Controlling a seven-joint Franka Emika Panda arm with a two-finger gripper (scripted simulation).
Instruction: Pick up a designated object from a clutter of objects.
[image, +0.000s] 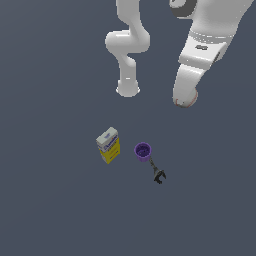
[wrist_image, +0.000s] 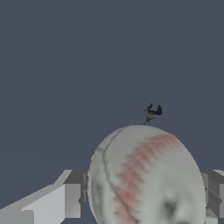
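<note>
The designated object, a white ball (wrist_image: 144, 179) with red stitching, fills the lower part of the wrist view. It sits between my gripper's fingers (wrist_image: 72, 199), which press it from both sides. In the exterior view the ball (image: 185, 101) peeks out under the white hand at the upper right, and the hand hides the fingers there. The other objects of the clutter lie apart from it: a yellow-and-white carton (image: 108, 145), a purple cup (image: 142, 151) and a dark adjustable wrench (image: 158, 173), which also shows beyond the ball.
The arm's base (image: 128, 89) stands on the grey floor at the exterior view's upper middle. Cup and wrench lie close together, with the carton just to the exterior view's left of them.
</note>
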